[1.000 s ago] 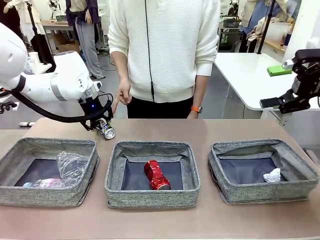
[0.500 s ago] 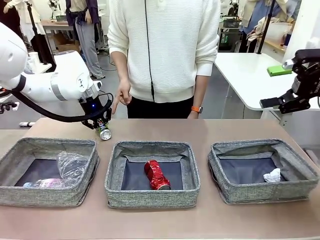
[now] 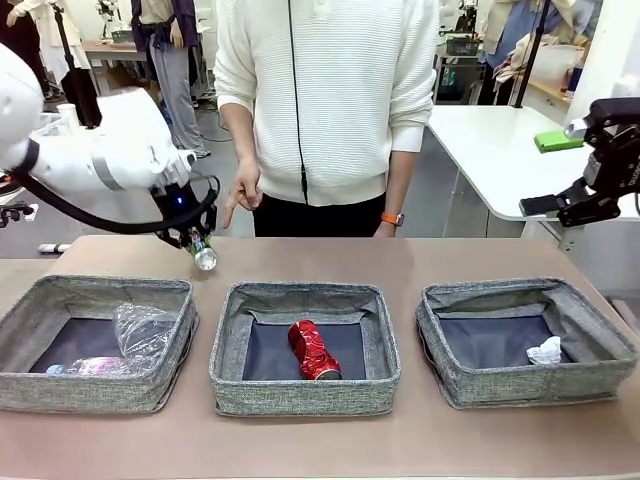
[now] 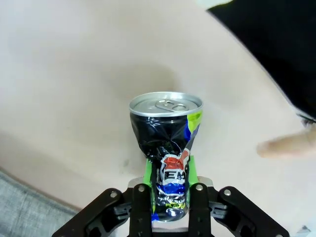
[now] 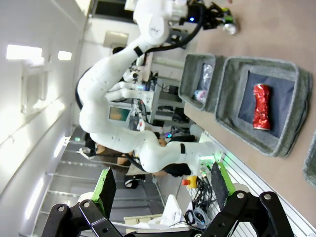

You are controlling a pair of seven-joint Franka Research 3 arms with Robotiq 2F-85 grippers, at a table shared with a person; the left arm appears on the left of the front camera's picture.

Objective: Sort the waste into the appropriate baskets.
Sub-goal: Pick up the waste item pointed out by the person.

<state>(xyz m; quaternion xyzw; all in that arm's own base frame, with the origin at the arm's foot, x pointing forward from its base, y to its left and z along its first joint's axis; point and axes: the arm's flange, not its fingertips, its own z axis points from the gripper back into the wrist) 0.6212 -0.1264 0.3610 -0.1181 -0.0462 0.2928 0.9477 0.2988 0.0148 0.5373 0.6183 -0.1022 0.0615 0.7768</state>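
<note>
Your left gripper (image 4: 169,210) is squeezed tight on the dark printed can (image 4: 168,148), and the can is dented where the green pads (image 4: 147,170) pinch it. From the front you see that can (image 3: 203,256) held up in the air, just behind the left basket (image 3: 60,395), but the black fingers hide part of it. A person's hand (image 3: 240,196) points down near the can, and in your left wrist camera only one blurry fingertip (image 4: 286,146) of it peeks in at the edge. Your right gripper (image 5: 160,187) has its jaws wide apart with nothing between them, and it sits up high, far to the right of the left basket (image 3: 585,200). Inside the left basket lies a crumpled clear cup (image 3: 145,328) and a bottle (image 3: 95,366) that is hard to make out. Next basket over (image 3: 300,392) holds the red can (image 3: 313,350). Farthest basket (image 3: 520,385) holds a small white paper wad (image 3: 545,351), partly behind its wall.
</note>
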